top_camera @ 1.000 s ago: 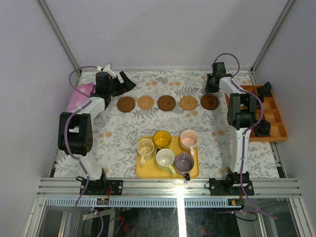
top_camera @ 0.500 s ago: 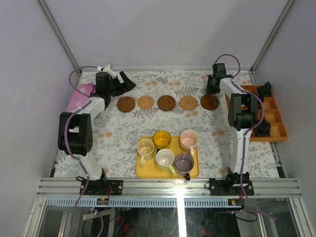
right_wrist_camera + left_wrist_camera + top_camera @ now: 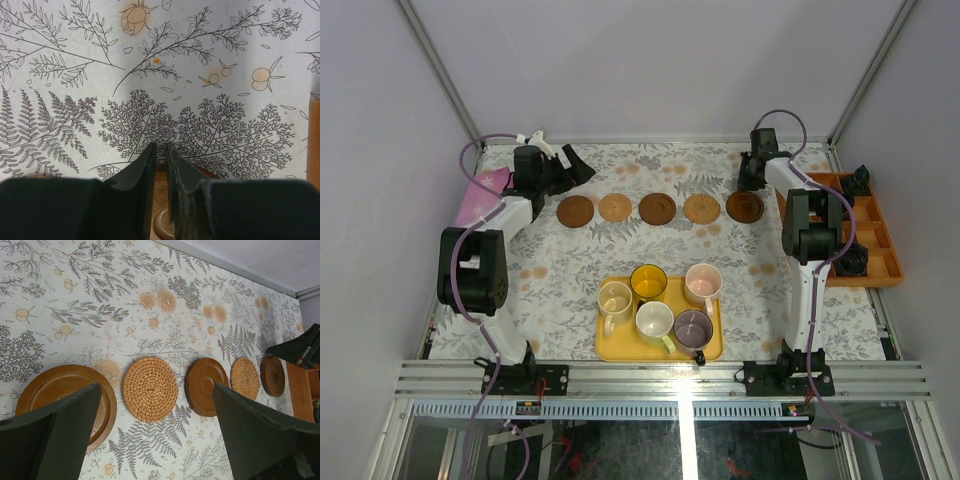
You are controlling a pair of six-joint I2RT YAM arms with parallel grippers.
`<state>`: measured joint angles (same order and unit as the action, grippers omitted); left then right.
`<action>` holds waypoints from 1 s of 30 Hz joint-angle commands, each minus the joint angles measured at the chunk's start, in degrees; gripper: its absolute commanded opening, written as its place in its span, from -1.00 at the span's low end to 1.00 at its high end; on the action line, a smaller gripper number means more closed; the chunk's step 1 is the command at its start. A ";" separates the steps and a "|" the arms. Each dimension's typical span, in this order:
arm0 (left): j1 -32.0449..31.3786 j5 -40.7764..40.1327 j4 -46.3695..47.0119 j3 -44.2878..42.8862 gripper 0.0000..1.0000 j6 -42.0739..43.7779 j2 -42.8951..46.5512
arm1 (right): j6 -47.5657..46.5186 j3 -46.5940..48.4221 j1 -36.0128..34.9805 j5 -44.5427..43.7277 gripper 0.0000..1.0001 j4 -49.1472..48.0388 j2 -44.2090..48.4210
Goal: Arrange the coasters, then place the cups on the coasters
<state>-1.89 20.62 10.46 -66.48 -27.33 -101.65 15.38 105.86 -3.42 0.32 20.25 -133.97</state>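
**Coasters lined up, cups waiting on tray**

My left claw (image 3: 572, 166) gapes wide, empty, beside the far row of five coasters (image 3: 659, 208). My right claw (image 3: 749, 178) is nearly closed, gripping nothing. Five cups (image 3: 660, 300) sit on the near yellow tray (image 3: 608, 345).

Left wrist view: the near dark coaster (image 3: 65, 395) is partly covered by the left gripper's finger (image 3: 55, 440) at the lower left corner of the frame. The far dark coaster (image 3: 273, 375) is small and its surface detail cannot be read. The orange tray (image 3: 301, 390) is cut off by the right edge.

Right wrist view: the right gripper (image 3: 159, 150) hides nearly all of a dark coaster (image 3: 161, 197); only a narrow strip shows between the fingers. An orange edge (image 3: 314, 140) is cut off at the right.

Overhead view: cup contents cannot be resolved.
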 commanded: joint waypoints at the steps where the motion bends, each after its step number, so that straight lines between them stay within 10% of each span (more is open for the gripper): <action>1: -0.22 0.74 2.46 -0.02 0.87 0.35 -0.92 | -1.33 0.09 0.17 -2.76 -0.60 2.34 2.66; 16: -0.22 1.08 2.56 -3.73 0.89 1.27 -1.71 | -3.53 13.00 0.21 -4.71 -0.37 1.43 5.57; 21: -0.22 0.66 2.35 -3.59 0.90 2.02 -0.23 | -2.86 6.40 0.17 -3.43 0.28 -2.26 13.30; 30: -2.06 -3.53 -1.10 -2.63 0.89 6.96 4.59 | -2.43 -8.56 -0.19 1.34 0.40 0.44 27.38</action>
<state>-2.24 19.86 9.74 -68.58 -24.77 -101.12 12.73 103.04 -3.42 -1.39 20.14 -113.71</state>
